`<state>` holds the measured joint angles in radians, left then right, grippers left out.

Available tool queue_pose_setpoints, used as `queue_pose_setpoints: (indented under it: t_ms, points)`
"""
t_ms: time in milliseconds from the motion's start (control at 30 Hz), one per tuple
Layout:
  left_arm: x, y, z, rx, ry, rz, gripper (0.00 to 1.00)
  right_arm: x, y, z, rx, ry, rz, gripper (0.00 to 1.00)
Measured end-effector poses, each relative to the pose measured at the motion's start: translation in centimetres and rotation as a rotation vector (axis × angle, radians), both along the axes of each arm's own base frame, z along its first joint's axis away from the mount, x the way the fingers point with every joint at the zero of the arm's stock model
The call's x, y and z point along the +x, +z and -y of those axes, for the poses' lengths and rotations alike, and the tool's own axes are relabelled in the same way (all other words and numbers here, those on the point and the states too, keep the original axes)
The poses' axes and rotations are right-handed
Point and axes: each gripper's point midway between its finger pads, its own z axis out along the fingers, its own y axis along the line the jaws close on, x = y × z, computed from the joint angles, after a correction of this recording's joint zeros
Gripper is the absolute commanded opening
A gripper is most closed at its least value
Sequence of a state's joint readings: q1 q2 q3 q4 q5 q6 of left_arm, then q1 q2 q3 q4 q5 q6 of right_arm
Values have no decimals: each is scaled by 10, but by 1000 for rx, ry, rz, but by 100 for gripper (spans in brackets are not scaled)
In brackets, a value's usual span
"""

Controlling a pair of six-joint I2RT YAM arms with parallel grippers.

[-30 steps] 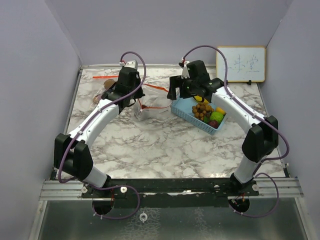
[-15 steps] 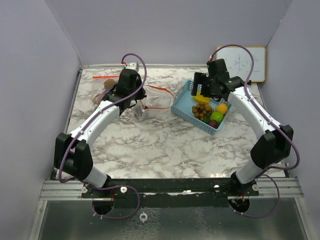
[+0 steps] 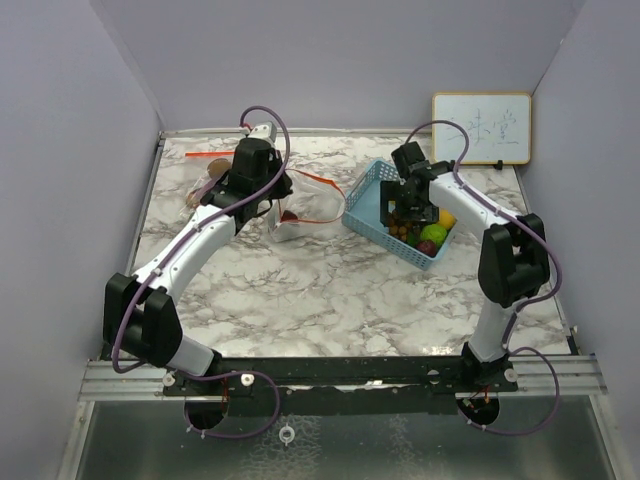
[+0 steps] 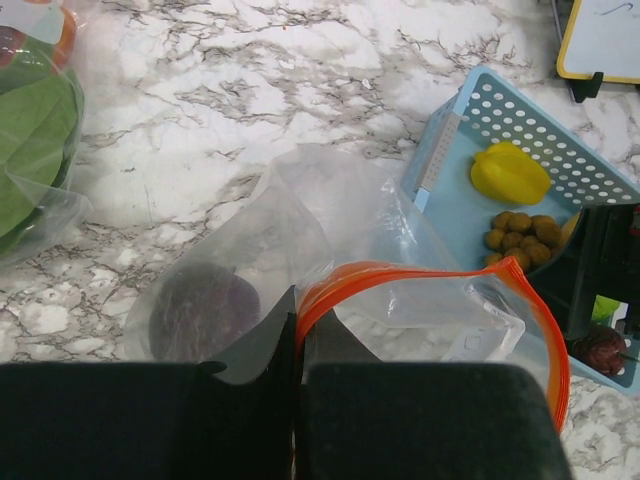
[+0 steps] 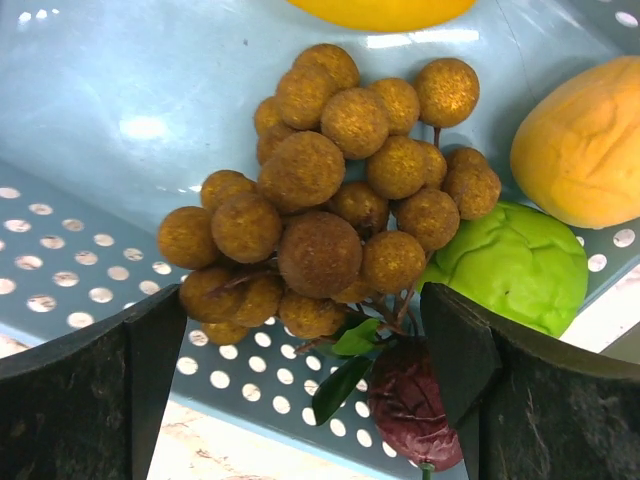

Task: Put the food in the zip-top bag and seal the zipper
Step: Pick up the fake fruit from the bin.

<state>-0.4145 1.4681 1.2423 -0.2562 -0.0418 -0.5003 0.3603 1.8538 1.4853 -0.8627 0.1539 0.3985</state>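
The clear zip-top bag [image 4: 400,290] with an orange zipper lies left of the blue mesh basket [image 3: 368,186]. My left gripper [image 4: 297,312] is shut on the bag's zipper rim and holds its mouth open. A dark purple fruit [image 4: 205,310] lies inside the bag. My right gripper [image 5: 305,320] is open and low in the basket [image 5: 120,100], with its fingers on either side of the brown grape bunch [image 5: 330,190]. A lime-green fruit [image 5: 510,265], an orange fruit [image 5: 580,140], a yellow fruit [image 5: 380,10] and a dark red fruit [image 5: 410,410] lie around the bunch.
A second clear bag holding a green leafy vegetable [image 4: 30,130] lies at the far left of the table [image 3: 205,175]. A small whiteboard [image 3: 481,128] leans on the back wall at the right. Purple walls close in the table's sides.
My right gripper has moved from near the bag's mouth to the right, then dropped into the basket over the grape bunch. The left gripper keeps its hold on the bag.
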Motion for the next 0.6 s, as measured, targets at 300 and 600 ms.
queue_pose_setpoints:
  t_ms: [300, 600]
  points:
    - [-1, 5, 0, -4, -1, 11, 0, -7, -39, 9, -73, -25, -86, 100]
    - [-2, 5, 0, -1, -7, 11, 0, -4, -62, 16, -123, -41, -107, 59]
